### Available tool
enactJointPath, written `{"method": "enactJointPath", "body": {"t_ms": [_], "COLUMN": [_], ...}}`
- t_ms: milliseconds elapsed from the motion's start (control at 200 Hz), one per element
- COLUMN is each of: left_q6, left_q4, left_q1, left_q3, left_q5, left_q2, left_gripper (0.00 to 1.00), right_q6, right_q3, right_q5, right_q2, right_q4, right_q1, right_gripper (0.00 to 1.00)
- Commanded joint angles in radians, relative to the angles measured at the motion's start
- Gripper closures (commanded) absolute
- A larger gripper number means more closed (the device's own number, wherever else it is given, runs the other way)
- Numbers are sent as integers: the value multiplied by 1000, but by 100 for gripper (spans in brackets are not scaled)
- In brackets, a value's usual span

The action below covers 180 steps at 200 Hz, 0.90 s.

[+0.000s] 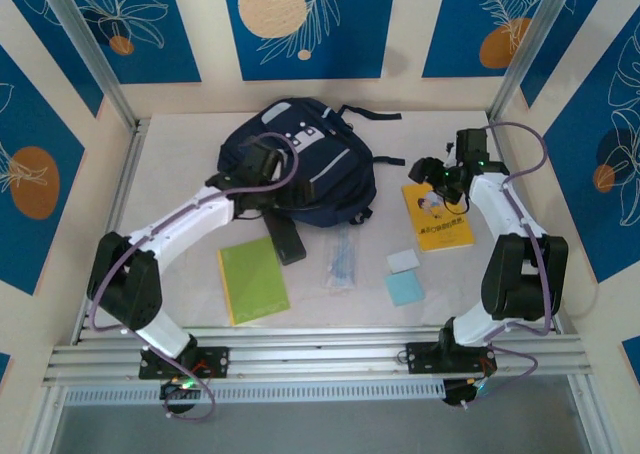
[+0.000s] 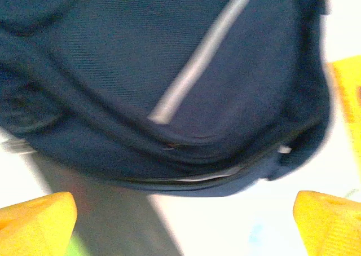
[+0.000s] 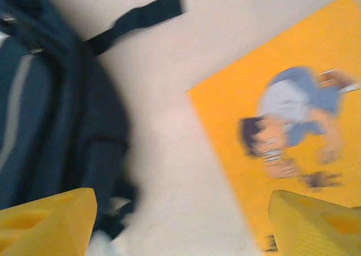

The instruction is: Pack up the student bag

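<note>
The student bag [image 1: 310,164] is laid flat at the middle of the far part of the table [image 1: 172,154]. Its navy fabric is crossed by grey stripes, and a dark strap [image 1: 375,114] is trailed out from its far right corner. The left gripper [image 1: 262,164] is held over the bag's left side. In the left wrist view its 2 yellow fingers [image 2: 34,222] are seen spread wide with nothing between them, and the bag [image 2: 169,70] lies just beyond. The right gripper [image 1: 440,174] is poised to the right of the bag, above the far edge of a yellow book [image 1: 437,219]. Its fingers [image 3: 45,222] are likewise parted and nothing is gripped; the bag [image 3: 45,109] is seen at one side and the book [image 3: 282,126] at the other. A dark flat case [image 1: 287,239] is placed just beside the bag's near edge. Nearer the arms are found a green notebook [image 1: 252,281], a clear pouch [image 1: 343,259] and 2 small pads, 1 pale grey [image 1: 403,262] and 1 light blue [image 1: 405,290].
</note>
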Motion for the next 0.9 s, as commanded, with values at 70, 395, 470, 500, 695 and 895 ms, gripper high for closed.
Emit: {"method": "enactJointPath", "body": {"t_ms": [70, 395, 470, 500, 695, 895], "left_q6": [-225, -271, -273, -272, -299, -280], "left_q4": [336, 383, 381, 385, 399, 354], "left_q1": [-145, -257, -275, -282, -294, -304], "left_q3": [-15, 156, 182, 186, 242, 356], "left_q5": [82, 165, 168, 160, 166, 180], "left_q2": [111, 331, 362, 371, 457, 547], "left_gripper": [4, 7, 7, 8, 9, 10], "right_q6": [-173, -132, -110, -104, -66, -37], "right_q3": [21, 6, 11, 15, -52, -154], "right_q5": [206, -97, -109, -127, -174, -281], "right_q2": [79, 205, 239, 257, 259, 184], "right_q4": [-2, 62, 39, 26, 28, 60], "right_q1": [-93, -307, -310, -309, -298, -240], "right_gripper": [16, 12, 12, 13, 17, 20]}}
